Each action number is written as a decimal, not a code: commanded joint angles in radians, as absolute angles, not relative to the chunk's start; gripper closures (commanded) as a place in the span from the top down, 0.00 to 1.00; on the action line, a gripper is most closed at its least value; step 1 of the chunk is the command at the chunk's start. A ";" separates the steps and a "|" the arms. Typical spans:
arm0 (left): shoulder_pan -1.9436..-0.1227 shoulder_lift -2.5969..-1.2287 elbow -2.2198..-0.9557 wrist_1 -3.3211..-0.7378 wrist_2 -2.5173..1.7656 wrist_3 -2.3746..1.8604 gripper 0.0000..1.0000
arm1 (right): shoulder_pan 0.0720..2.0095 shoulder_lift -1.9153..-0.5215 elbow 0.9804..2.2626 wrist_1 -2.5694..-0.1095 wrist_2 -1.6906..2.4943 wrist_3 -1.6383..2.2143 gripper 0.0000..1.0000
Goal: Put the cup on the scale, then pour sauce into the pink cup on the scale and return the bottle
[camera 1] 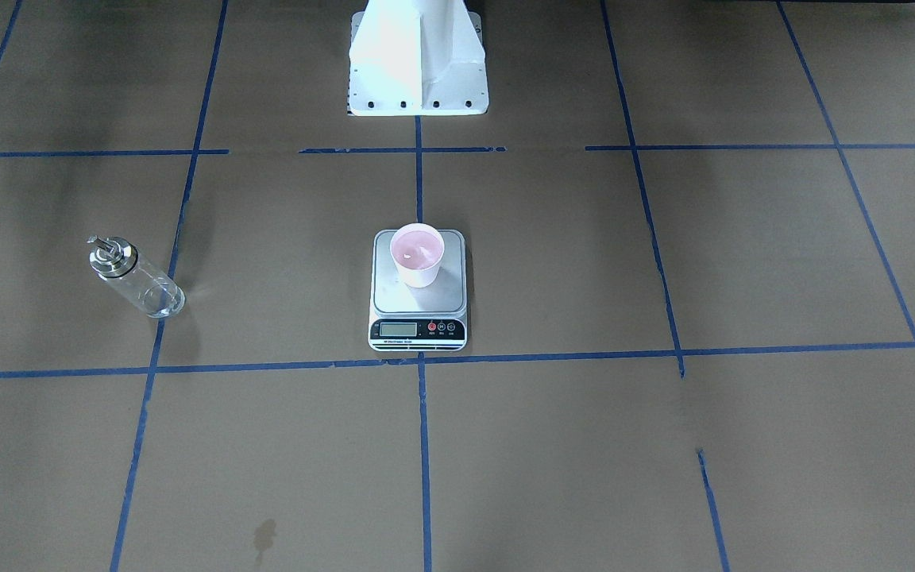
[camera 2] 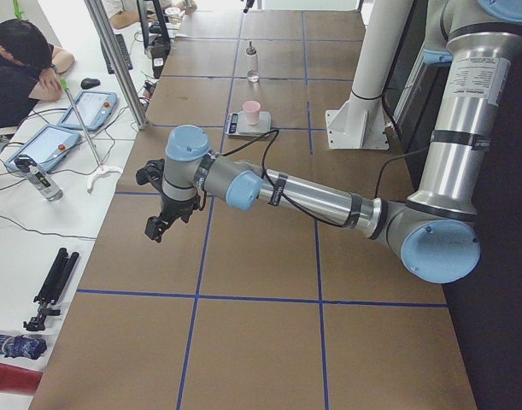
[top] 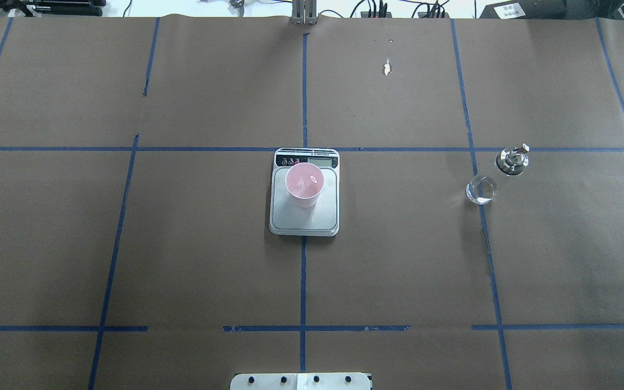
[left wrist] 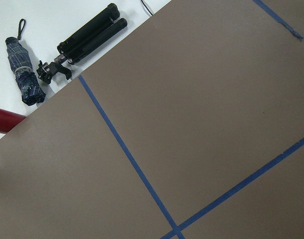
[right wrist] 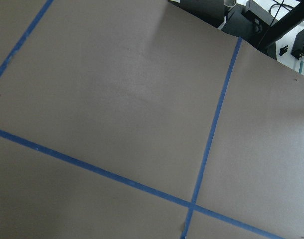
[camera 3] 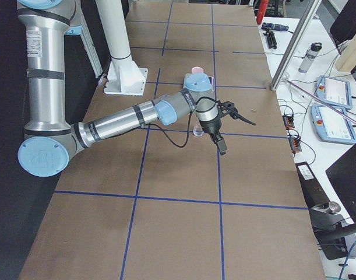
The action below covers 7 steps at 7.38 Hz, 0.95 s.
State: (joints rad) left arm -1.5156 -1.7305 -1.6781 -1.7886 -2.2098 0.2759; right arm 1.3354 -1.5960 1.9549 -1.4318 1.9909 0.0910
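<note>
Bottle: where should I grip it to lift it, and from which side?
Probably the glass body of the bottle, below the metal cap, coming in level from the robot's right. It stands upright, its round body suits a side pinch, and the spout on the cap spoils a top grasp.

Nothing legible: the flat square silver-topped scale [camera 1: 418, 300] carries tiny print below its display [camera 1: 398, 329], too small to read
</note>
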 commanded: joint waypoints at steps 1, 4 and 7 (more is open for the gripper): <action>-1.517 -1.730 -1.678 -1.789 -2.210 0.276 1.00 | 1.374 -1.572 1.921 -1.572 1.993 0.017 1.00; -1.517 -1.729 -1.677 -1.784 -2.212 0.275 1.00 | 1.460 -1.529 1.811 -1.698 2.113 -0.024 1.00; -1.519 -1.729 -1.617 -1.722 -2.215 0.281 1.00 | 1.555 -1.541 1.698 -1.700 2.299 -0.054 1.00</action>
State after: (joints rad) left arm -1.5176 -1.7299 -1.6409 -1.7586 -2.2130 0.2773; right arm 1.5374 -1.5276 1.7214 -1.6924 2.2595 -0.0599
